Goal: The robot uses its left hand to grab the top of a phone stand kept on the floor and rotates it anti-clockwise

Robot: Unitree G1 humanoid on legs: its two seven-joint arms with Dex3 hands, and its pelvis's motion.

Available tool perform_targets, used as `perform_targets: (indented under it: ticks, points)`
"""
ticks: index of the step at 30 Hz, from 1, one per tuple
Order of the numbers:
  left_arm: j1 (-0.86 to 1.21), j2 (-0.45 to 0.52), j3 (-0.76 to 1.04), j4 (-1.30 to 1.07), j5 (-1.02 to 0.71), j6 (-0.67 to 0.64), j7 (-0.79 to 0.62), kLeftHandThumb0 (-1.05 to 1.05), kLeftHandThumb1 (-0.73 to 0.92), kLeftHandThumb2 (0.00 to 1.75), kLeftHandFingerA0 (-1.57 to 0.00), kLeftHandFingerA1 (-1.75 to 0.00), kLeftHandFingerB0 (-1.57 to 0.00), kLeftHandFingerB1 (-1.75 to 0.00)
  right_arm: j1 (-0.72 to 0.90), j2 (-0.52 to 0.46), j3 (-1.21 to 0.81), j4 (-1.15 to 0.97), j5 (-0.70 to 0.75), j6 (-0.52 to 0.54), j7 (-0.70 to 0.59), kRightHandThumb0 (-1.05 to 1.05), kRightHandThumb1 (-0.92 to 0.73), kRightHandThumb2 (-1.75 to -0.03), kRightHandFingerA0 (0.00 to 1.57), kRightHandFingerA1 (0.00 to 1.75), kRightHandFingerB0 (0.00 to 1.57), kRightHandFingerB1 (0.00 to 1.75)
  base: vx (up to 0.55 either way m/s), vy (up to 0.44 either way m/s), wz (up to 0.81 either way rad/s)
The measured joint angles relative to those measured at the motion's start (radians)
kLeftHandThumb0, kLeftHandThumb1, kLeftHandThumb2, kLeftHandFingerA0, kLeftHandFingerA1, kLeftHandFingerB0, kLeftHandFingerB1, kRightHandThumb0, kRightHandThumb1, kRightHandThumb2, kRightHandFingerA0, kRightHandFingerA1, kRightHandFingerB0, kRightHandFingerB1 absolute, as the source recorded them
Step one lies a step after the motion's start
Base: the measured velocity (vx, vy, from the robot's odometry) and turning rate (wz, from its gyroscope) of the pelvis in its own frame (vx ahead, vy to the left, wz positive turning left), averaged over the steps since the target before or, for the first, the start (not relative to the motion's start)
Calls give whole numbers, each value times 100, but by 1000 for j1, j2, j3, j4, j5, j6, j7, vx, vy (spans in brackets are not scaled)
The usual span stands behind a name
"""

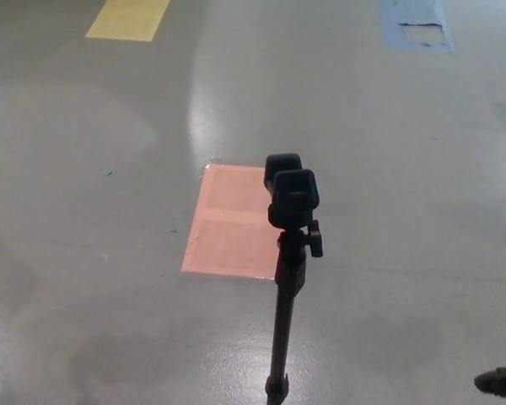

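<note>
A black phone stand rises upright from the grey floor in the lower middle of the head view. Its clamp head sits at the top, with a small knob on its right side. Nothing touches the stand. My left hand does not show. Only a black fingertip of my right hand shows at the bottom right corner, far to the right of the stand; too little of it shows to read how it is held.
A salmon-pink rectangle is marked on the floor just behind and left of the stand. A yellow patch lies at the far left and a blue patch at the far right. The floor is glossy grey.
</note>
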State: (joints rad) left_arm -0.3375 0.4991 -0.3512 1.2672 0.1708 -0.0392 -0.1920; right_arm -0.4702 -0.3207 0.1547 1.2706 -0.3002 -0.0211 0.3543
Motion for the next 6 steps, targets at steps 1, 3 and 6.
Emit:
perform_targets:
  ticks: [1, 3, 6]
  points:
    - [2, 0, 0, 4, 5, -5, 2, -36, 70, 61, -49, -38, -36, -34, 5, 0, 0, -1, 0, -1, 0, -43, -64, -86, 27, 48, 0, 21, 0, 0, 0]
    - [7, -3, 0, 14, 20, -18, 11, -36, 67, 61, -49, -38, -36, -33, 20, 0, 0, -5, 1, -4, 0, -43, -63, -86, 26, 48, 0, 22, 0, 0, 0]
    - [14, -5, 2, 18, 29, -30, 18, -37, 68, 61, -50, -38, -36, -33, 33, 1, 0, -9, 1, -6, 0, -43, -63, -87, 25, 48, 0, 24, 0, 0, 0]
